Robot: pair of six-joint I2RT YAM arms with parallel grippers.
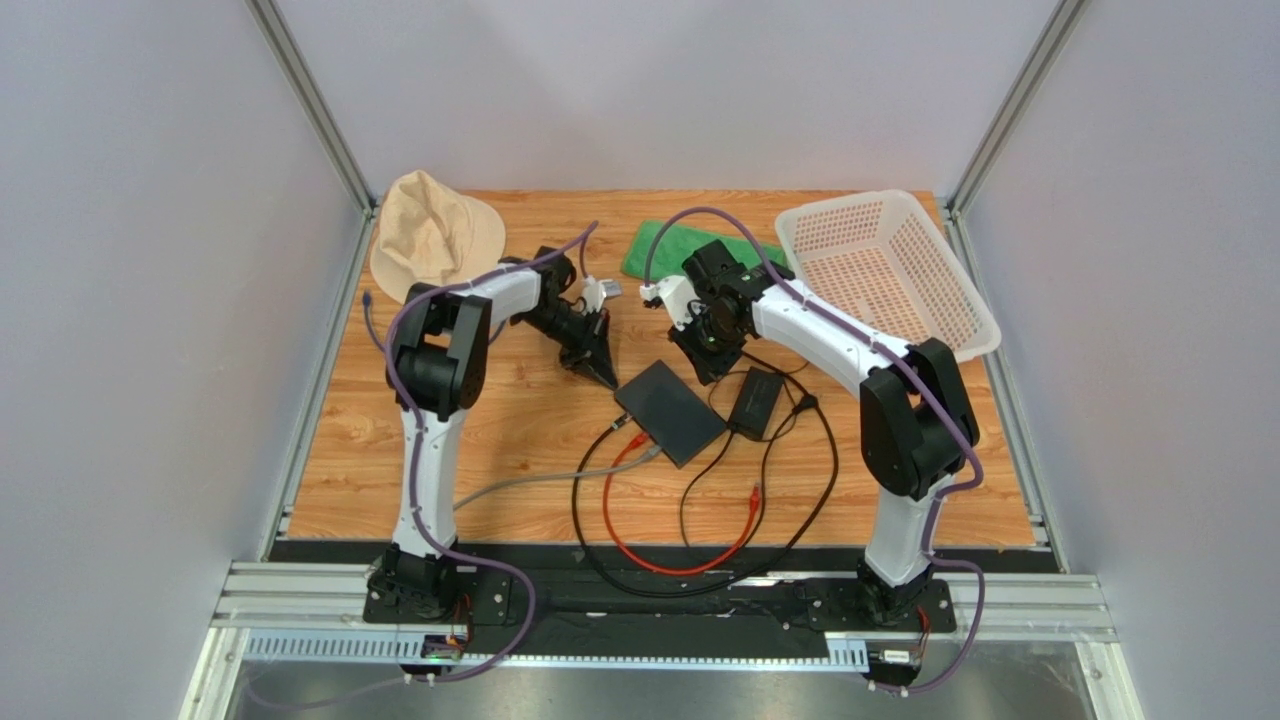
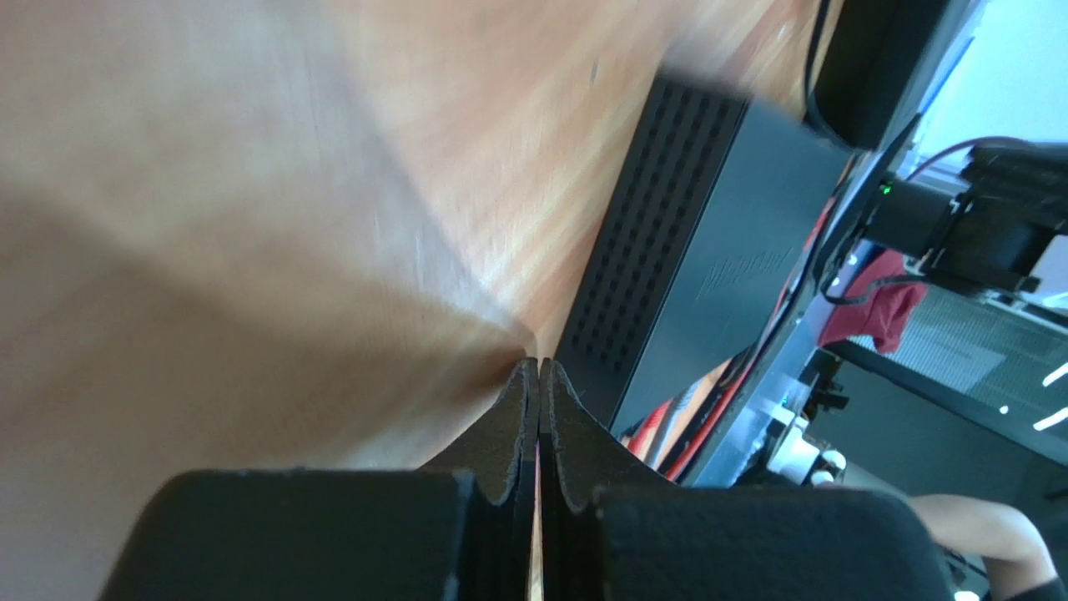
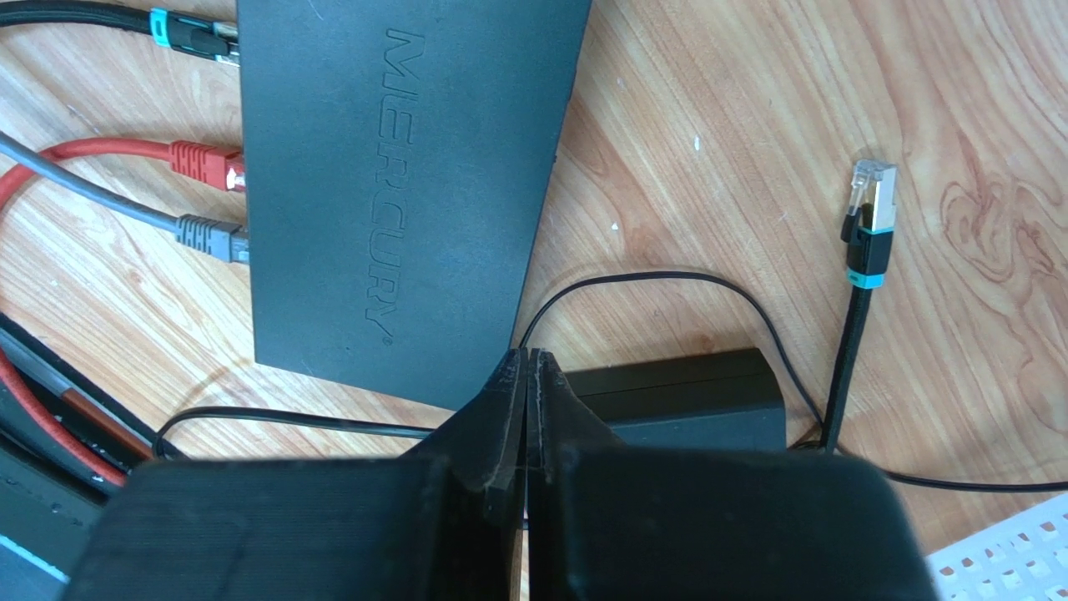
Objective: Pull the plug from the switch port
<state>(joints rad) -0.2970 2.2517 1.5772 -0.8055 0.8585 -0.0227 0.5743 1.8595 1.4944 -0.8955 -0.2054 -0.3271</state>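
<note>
Right gripper (image 3: 528, 361), fingers together and empty, hovers at a corner of the switch (image 3: 401, 175) — the red plug (image 3: 201, 163) enters the opposite edge, likely nearer the left gripper (image 2: 539, 369), also closed

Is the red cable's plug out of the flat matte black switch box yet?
No, the red plug sits seated in the edge of the black switch box, beside the grey plug.
</note>
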